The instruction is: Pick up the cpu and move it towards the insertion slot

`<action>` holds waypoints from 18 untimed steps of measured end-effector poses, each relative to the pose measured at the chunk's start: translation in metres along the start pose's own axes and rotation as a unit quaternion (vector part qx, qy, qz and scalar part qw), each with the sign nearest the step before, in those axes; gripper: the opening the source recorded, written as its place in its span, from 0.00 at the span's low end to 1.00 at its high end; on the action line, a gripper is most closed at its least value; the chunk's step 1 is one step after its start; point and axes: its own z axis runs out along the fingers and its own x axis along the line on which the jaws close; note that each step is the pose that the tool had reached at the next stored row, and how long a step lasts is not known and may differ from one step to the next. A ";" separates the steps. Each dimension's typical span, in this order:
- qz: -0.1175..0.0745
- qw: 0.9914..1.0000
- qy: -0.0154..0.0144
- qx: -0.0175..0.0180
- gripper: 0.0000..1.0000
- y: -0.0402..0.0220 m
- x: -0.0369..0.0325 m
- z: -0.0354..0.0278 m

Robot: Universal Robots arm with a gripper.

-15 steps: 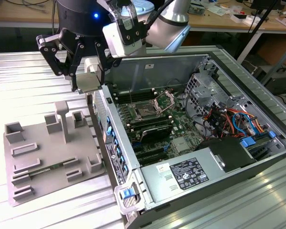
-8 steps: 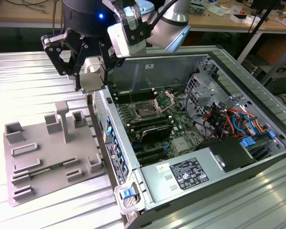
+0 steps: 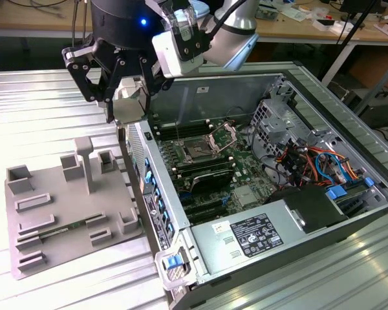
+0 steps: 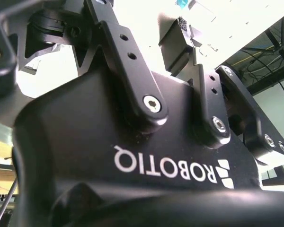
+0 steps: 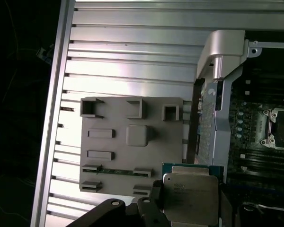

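With my jaws (image 3: pixel 126 106) pinching the cpu (image 5: pixel 189 198) above the case edge, between tray (image 3: pixel 64 213) and insertion slot (image 3: pixel 197 152), grip depth looks shallow, I think. Risk: chip slips or tilts and clips the case wall (image 3: pixel 149 187).

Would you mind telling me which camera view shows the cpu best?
The first wrist view: the cpu faces the camera, its metal top plain, held in the claw. In the exterior view it is a small pale patch between the fingers.
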 end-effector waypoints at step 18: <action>0.000 1.000 0.000 0.000 0.55 -0.0014 -0.0124 0.0002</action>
